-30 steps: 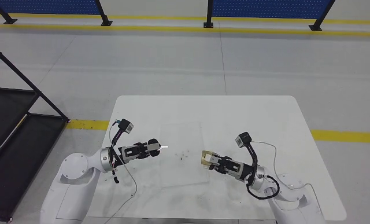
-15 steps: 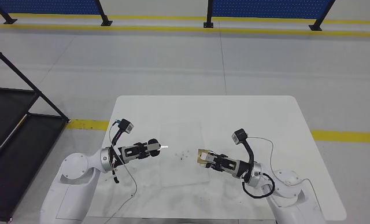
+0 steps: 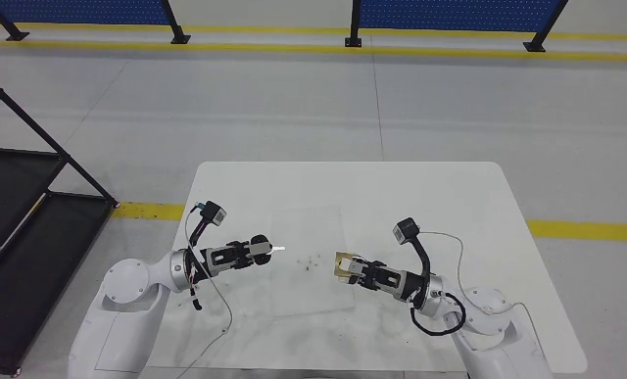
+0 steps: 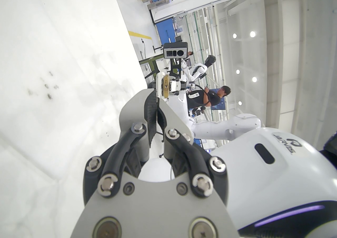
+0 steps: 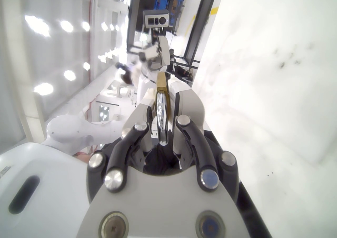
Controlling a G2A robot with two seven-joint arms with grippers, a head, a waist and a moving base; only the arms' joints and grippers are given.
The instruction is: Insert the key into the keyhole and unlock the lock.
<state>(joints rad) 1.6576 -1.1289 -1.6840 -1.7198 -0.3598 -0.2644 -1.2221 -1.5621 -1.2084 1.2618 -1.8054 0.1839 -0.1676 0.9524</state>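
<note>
My left gripper [image 3: 263,250] hovers over the left half of the white table [image 3: 441,203], shut on a small silver key [image 3: 278,249] whose tip points toward the table's middle. Facing it from the right half, my right gripper [image 3: 355,270] is shut on a brass padlock [image 3: 344,265]. A gap of table lies between key tip and lock. In the right wrist view the lock's brass body [image 5: 160,83] sits between the fingers, its silver shackle [image 5: 160,118] toward the palm. In the left wrist view the lock's brass face [image 4: 165,87] shows just beyond my shut left gripper [image 4: 157,95].
A few dark specks [image 3: 312,263] mark the table between the two grippers. A black shelf rack [image 3: 39,213] stands on the floor off the table's left side. Yellow floor lines run behind the table.
My right gripper has carried the padlock a little to the left, toward the key, and then held still. The left arm has not moved.
</note>
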